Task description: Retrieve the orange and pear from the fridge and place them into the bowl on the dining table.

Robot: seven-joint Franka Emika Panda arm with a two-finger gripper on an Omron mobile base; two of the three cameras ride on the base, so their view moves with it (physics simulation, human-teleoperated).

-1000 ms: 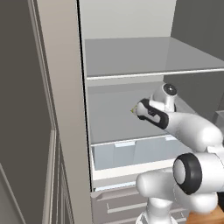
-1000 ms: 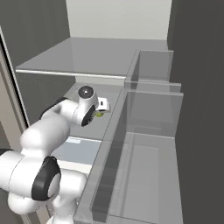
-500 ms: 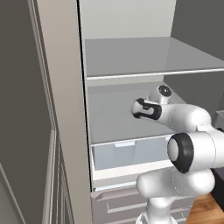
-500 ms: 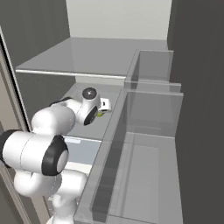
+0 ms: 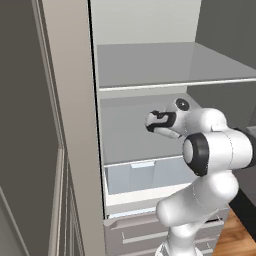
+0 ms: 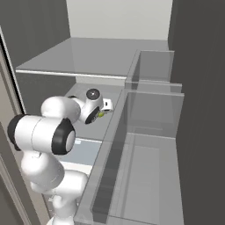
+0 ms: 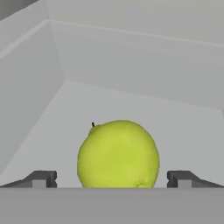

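Observation:
The fridge [image 5: 70, 125] stands open and my arm reaches onto its middle shelf [image 5: 130, 145]. There lies the yellow-green pear [image 7: 118, 154], with a short dark stem on its upper left. My gripper [image 7: 111, 179] is open, and its fingertips [image 7: 41, 178] stand wide on either side of the pear without touching it. From the right base view a green sliver of the pear [image 6: 101, 114] peeks out just beyond the gripper [image 6: 107, 105]. In the left base view the gripper [image 5: 150, 122] points left over the shelf. The orange, the bowl and the dining table are out of view.
A grey upper shelf [image 5: 160, 65] spans the fridge above my hand. Below the middle shelf sits a clear drawer [image 5: 145, 175]. Clear door bins [image 6: 149, 132] on the open door crowd the right side. The fridge's side wall is close on the left.
My hand has edged a little further left into the shelf, towards the pear, and the elbow has swung up in front of the cameras. The jaws stayed open.

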